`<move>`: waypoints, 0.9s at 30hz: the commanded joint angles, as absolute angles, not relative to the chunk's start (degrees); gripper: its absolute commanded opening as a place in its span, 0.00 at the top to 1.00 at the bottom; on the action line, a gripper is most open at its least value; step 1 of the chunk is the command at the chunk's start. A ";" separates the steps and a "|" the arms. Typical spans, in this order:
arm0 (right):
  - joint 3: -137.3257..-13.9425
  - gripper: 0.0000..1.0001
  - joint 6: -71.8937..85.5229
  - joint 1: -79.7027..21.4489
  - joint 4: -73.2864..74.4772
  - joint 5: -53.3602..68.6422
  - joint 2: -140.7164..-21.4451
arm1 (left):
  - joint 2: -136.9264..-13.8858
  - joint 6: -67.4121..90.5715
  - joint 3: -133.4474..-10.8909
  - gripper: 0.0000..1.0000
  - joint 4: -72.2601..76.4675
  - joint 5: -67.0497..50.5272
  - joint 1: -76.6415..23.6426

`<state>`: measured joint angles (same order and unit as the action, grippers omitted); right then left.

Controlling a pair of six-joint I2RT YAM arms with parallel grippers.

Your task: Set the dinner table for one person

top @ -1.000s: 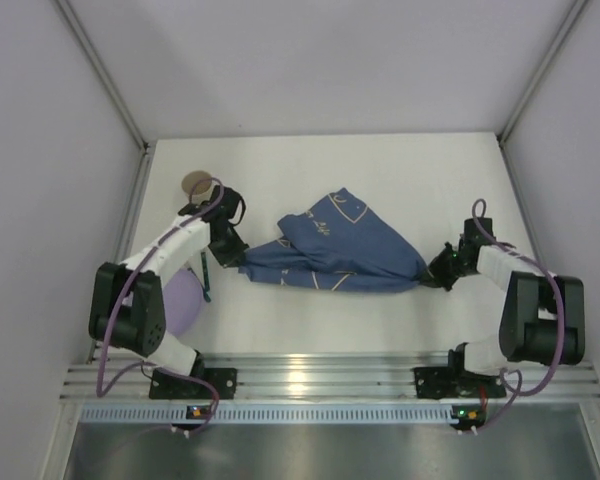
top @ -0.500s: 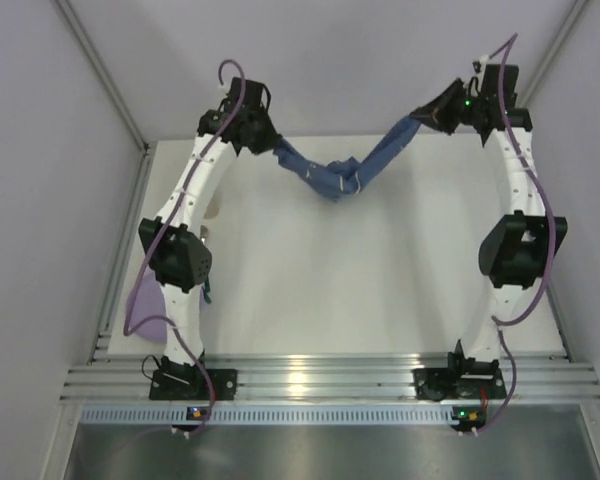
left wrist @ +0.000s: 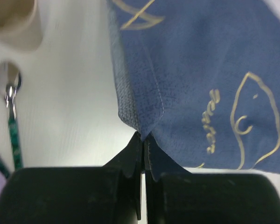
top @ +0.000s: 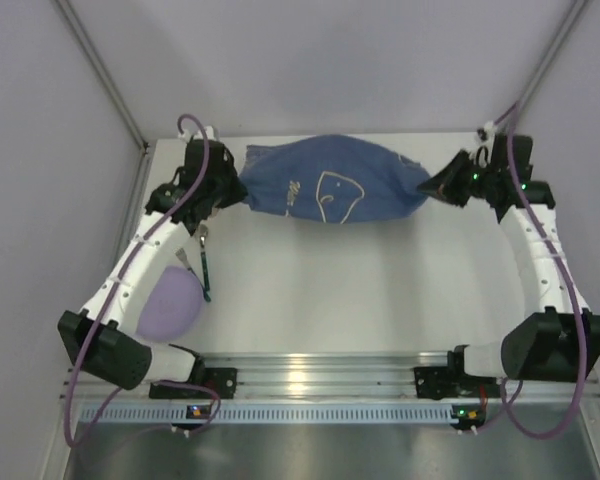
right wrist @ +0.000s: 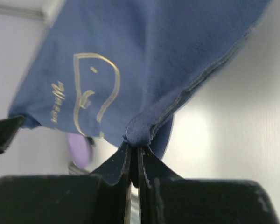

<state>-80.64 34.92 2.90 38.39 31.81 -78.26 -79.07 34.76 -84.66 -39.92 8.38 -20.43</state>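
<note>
The dark blue cloth placemat (top: 330, 192) with pale line drawings hangs stretched between both grippers above the far part of the white dinner table (top: 380, 290). My left gripper (top: 235, 195) is shut on its left corner; the left wrist view shows the placemat (left wrist: 200, 79) pinched at my left gripper (left wrist: 143, 137). My right gripper (top: 428, 188) is shut on the right corner; the right wrist view shows the placemat (right wrist: 144, 60) bunched at my right gripper (right wrist: 135, 147).
A lilac plate (top: 170, 302) lies at the table's left front. A spoon with a green handle (top: 202, 262) lies beside it, also in the left wrist view (left wrist: 11, 116). A beige cup (left wrist: 16, 21) stands at far left. Grey walls enclose the table.
Both arms have come up from the table with the placemat. The cloth, sagging in a V half a second ago, is now spread wide between the grippers.
</note>
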 commanded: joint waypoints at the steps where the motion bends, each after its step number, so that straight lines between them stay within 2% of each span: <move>1: -58.98 1.00 34.72 2.29 35.27 28.48 -79.28 | -79.20 36.38 -66.52 1.00 -34.64 5.98 -20.48; 4: -46.02 1.00 33.32 2.37 32.78 28.65 -81.47 | -78.66 41.03 -55.95 1.00 -33.75 3.52 -20.48; 9: -38.33 0.99 27.95 2.64 37.07 25.67 -80.79 | -77.00 47.63 -46.78 1.00 -37.96 0.26 -20.57; 11: -37.79 0.83 26.99 2.81 38.84 24.35 -78.76 | -74.01 48.08 -45.45 1.00 -39.19 0.79 -20.48; 12: -37.88 0.30 26.37 2.81 42.94 22.78 -74.14 | -71.65 48.77 -44.74 1.00 -42.68 2.27 -20.39; 13: -37.97 0.30 26.37 2.81 42.98 22.76 -74.09 | -70.94 48.78 -44.82 1.00 -42.71 2.29 -20.39; 15: -38.49 0.01 25.84 2.81 44.55 21.19 -71.73 | -69.97 49.56 -44.56 1.00 -43.77 1.32 -20.48; 17: -39.81 0.00 25.58 2.90 46.75 20.22 -70.93 | -68.73 50.36 -44.12 1.00 -45.34 0.36 -20.48; 20: -43.15 0.00 26.45 2.99 49.30 18.02 -69.96 | -66.89 52.29 -45.43 0.81 -49.37 0.26 -20.48; 21: -44.02 0.00 26.63 2.99 49.48 18.02 -69.18 | -66.10 52.73 -46.14 0.62 -50.09 0.26 -20.48; 22: -46.03 0.00 26.89 2.99 49.40 17.76 -68.91 | -64.44 52.82 -47.88 0.52 -50.71 0.44 -20.48; 23: -47.27 0.00 27.24 2.99 49.39 17.23 -68.65 | -63.64 52.74 -48.94 0.02 -51.23 0.87 -20.48; 27: -54.04 0.00 27.95 2.99 50.27 11.43 -70.48 | -62.66 50.64 -55.53 0.01 -52.47 5.97 -20.48</move>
<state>-48.25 27.24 2.79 49.32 16.45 -70.76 -64.47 51.11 -49.36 -50.94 2.42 -20.38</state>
